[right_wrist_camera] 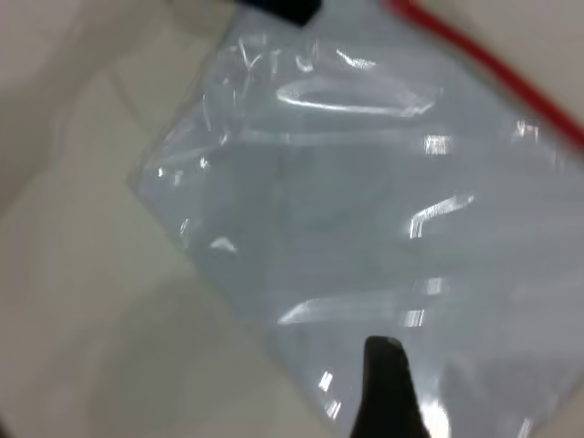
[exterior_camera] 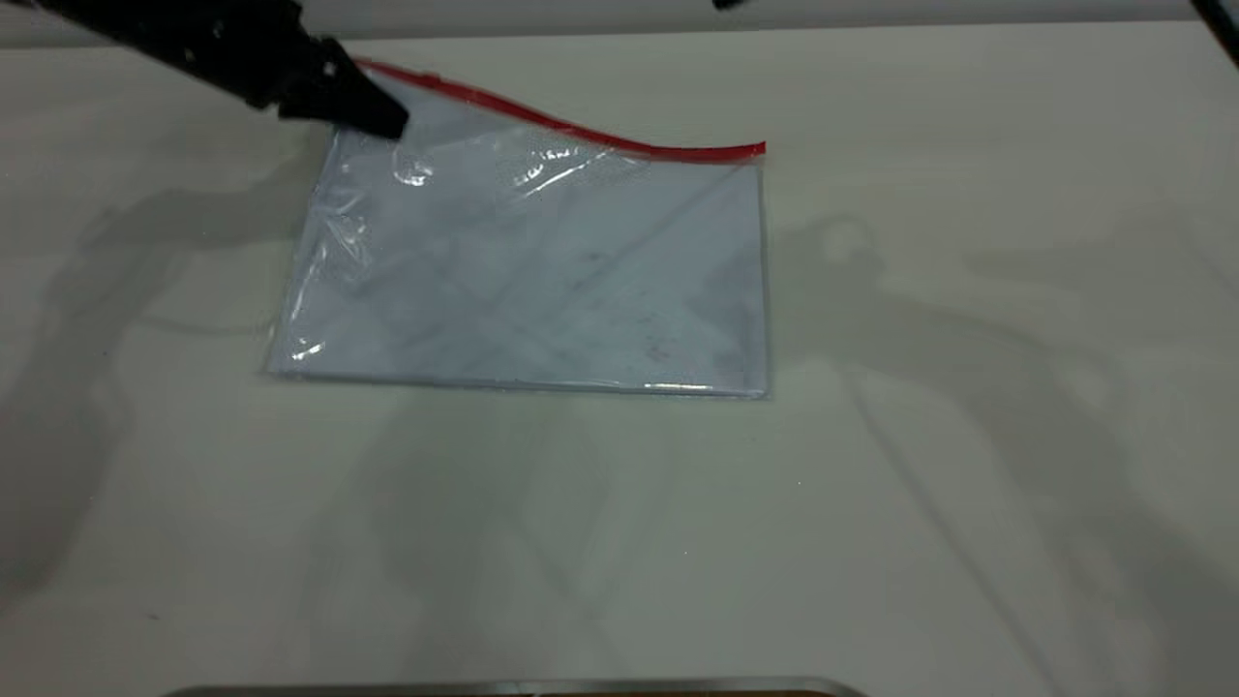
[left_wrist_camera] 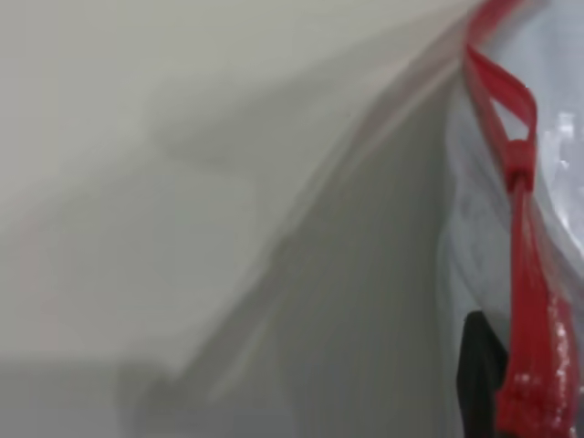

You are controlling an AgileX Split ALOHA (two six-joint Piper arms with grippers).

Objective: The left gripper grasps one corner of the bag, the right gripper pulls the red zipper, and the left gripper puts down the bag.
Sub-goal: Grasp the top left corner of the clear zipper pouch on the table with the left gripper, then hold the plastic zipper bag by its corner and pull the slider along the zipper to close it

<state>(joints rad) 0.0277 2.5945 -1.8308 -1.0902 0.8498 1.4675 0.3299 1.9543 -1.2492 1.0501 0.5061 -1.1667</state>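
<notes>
Bag [exterior_camera: 542,281] flat on table; left pincer [exterior_camera: 382,114] clamps lifted red-zipper [exterior_camera: 581,131] corner.

White table [exterior_camera: 968,484], metal edge [exterior_camera: 513,687]

Your exterior view looks steeply down on the desk [exterior_camera: 619,542] from its near edge, mid-range. Left wrist view sits tight on the red zipper [left_wrist_camera: 522,274] at the bag [exterior_camera: 532,281]'s far-left corner. Right wrist view hangs above the bag; all three share it.
</notes>
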